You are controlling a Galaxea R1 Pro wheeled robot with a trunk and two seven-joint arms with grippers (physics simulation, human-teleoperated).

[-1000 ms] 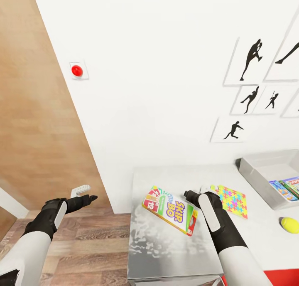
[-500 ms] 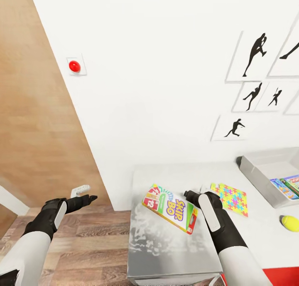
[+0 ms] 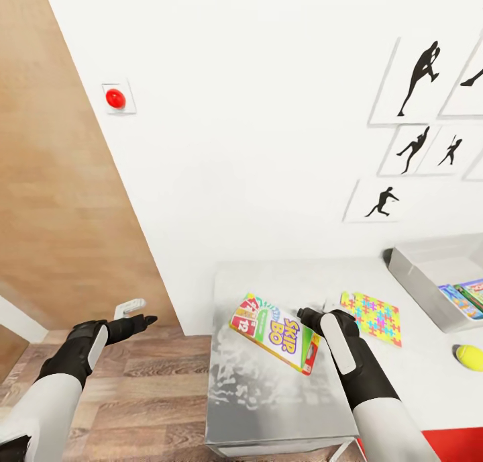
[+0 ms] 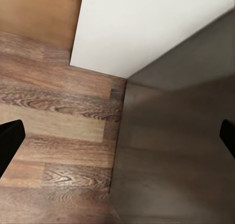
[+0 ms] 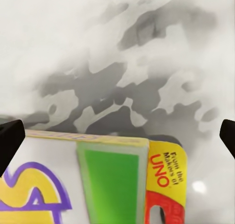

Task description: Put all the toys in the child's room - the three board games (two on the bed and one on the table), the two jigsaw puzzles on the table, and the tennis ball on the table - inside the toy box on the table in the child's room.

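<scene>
A Skip-Bo board game point(image 3: 275, 331) lies on the table point(image 3: 268, 395) near its left end. My right gripper point(image 3: 304, 312) hovers open at the box's right end; its fingertips point(image 5: 10, 141) stand wide apart over the box point(image 5: 107, 180), which casts a shadow on the top. A jigsaw puzzle point(image 3: 373, 317) lies flat just right of the gripper. The tennis ball point(image 3: 468, 356) rests at the right edge of the view. The grey toy box point(image 3: 419, 281) holds two flat printed boxes point(image 3: 463, 299). Off to the left, my left gripper point(image 3: 144, 321) is open over the wood floor.
A wooden door point(image 3: 54, 213) stands left of the white wall. A red button point(image 3: 115, 99) and black silhouette pictures point(image 3: 419, 79) hang on the wall. A red surface point(image 3: 456, 445) shows below the table's front edge.
The camera has shifted a little, so the table and wall sit slightly differently in the picture. Neither arm has changed pose and no toy has moved on the table.
</scene>
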